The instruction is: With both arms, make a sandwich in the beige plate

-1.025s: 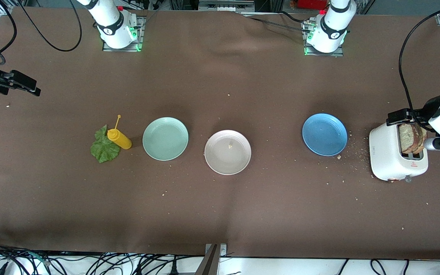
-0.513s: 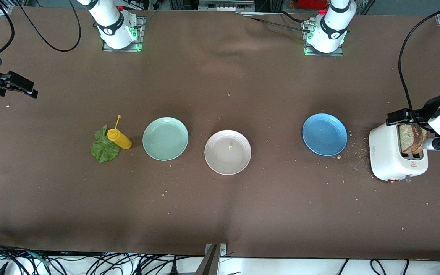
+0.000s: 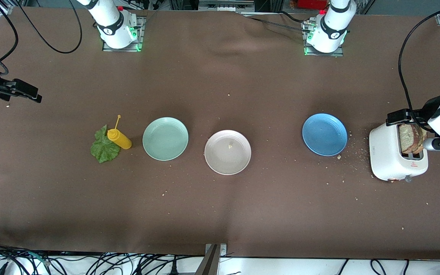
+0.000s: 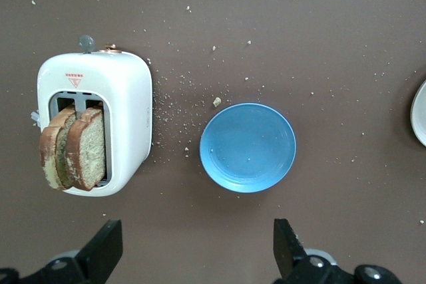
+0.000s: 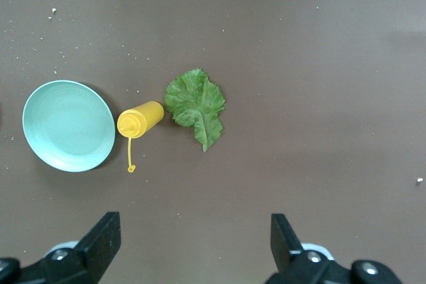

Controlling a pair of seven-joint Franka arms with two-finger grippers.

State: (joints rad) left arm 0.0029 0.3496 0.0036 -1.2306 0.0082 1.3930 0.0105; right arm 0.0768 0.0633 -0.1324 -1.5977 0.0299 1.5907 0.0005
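A: Where is the beige plate [image 3: 227, 152]?
B: Mid-table, between the mint green plate [image 3: 165, 138] and the blue plate [image 3: 324, 134], bare except for one crumb.

A: Bread?
B: Two toast slices [image 4: 72, 147] stand in the white toaster [image 3: 392, 154] at the left arm's end.

A: Grippers?
B: Left gripper [image 4: 196, 254] is above the toaster, fingers apart, holding nothing. Right gripper [image 5: 193, 247] is up over the table at the right arm's end, fingers apart, holding nothing.

A: Fillings?
B: The lettuce leaf [image 3: 104, 147] touches the yellow sauce bottle [image 3: 119, 138], beside the mint green plate.
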